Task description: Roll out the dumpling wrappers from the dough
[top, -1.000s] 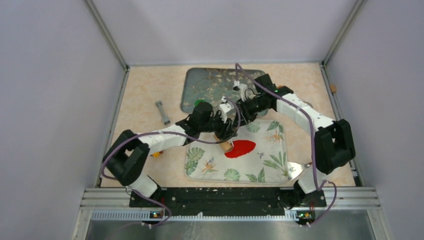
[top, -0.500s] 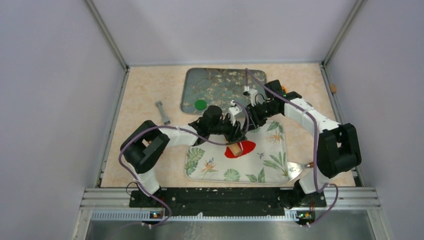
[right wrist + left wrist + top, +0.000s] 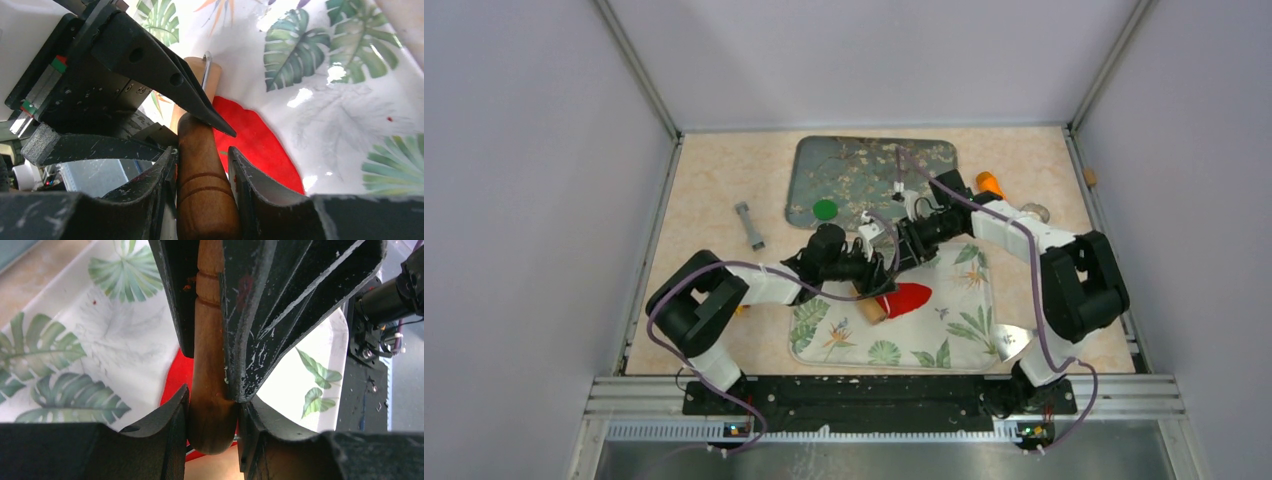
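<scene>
A wooden rolling pin (image 3: 874, 308) lies across the near left end of a flattened, elongated red dough sheet (image 3: 907, 297) on the leaf-print mat (image 3: 944, 330). My left gripper (image 3: 871, 278) is shut on one handle (image 3: 210, 405), with red dough (image 3: 172, 375) beneath it. My right gripper (image 3: 904, 245) is shut on the other handle (image 3: 202, 190), beside the red dough (image 3: 260, 145). The left gripper's fingers (image 3: 200, 107) show just beyond it. A small round green wrapper (image 3: 825, 210) sits on the grey floral tray (image 3: 904, 160). No small red disc shows.
A grey tool (image 3: 748, 225) lies on the table left of the tray. An orange object (image 3: 990, 183) and a small round object (image 3: 1034, 212) sit at the back right. A metal scraper (image 3: 1014, 340) lies by the mat's near right corner.
Both grippers carried the pin right over the red dough, then back left and nearer. More of the dough now shows to the pin's right. The mat has shifted slightly.
</scene>
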